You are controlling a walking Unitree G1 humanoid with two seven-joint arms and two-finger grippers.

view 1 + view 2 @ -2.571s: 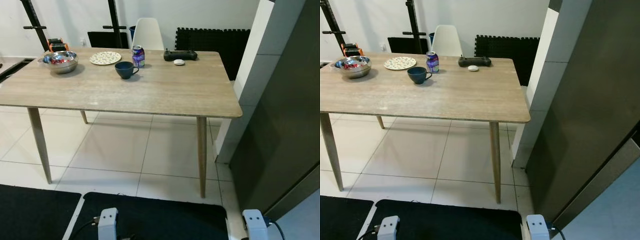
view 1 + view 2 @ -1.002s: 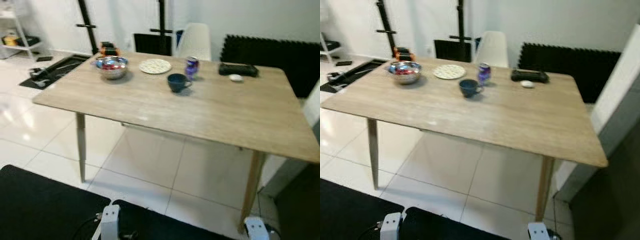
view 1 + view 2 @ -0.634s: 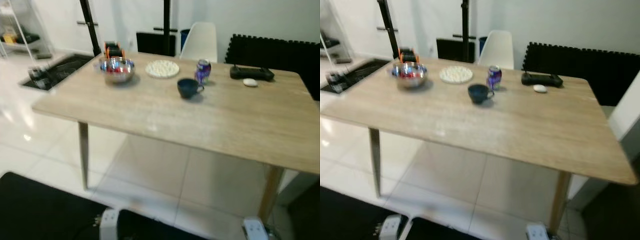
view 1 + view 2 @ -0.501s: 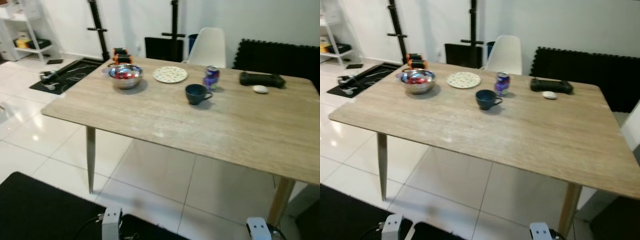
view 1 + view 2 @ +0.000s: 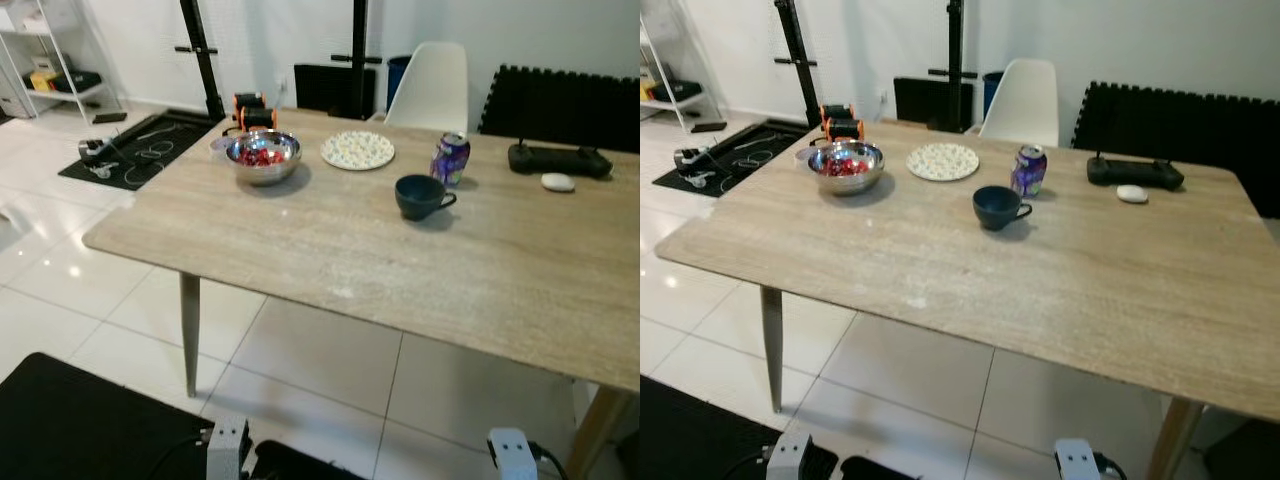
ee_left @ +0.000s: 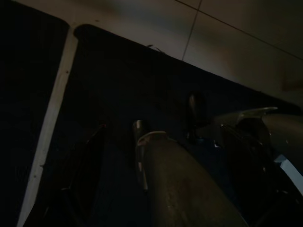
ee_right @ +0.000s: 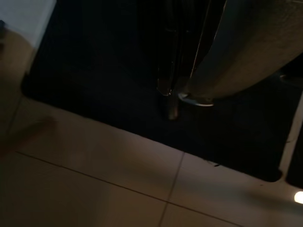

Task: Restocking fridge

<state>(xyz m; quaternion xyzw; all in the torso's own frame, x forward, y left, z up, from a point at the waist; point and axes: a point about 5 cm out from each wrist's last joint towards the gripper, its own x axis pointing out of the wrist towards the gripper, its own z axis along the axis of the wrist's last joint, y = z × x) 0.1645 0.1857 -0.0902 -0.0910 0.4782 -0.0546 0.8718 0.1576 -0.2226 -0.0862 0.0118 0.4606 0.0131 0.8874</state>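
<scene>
A purple drink can [image 5: 450,159] stands upright on the far side of a wooden table [image 5: 330,250]. Just in front of it sits a dark blue cup [image 5: 420,196]. Further left are a patterned plate [image 5: 357,149] and a steel bowl [image 5: 264,157] holding red items. Both arms hang idle low down. In the dark wrist views, the left gripper [image 6: 163,137] and the right gripper [image 7: 173,71] hang over a black floor mat [image 6: 109,85] and pale tiles.
A black controller [image 5: 558,159] and a small white object [image 5: 557,182] lie at the table's far right. Behind the table stand a white chair [image 5: 432,88], black foam panels [image 5: 560,95] and black stand poles [image 5: 200,55]. A shelf [image 5: 50,70] and cables lie far left.
The camera has swung left and drawn nearer the table, so the dark panel on the right has left the picture. The things on the table have not moved.
</scene>
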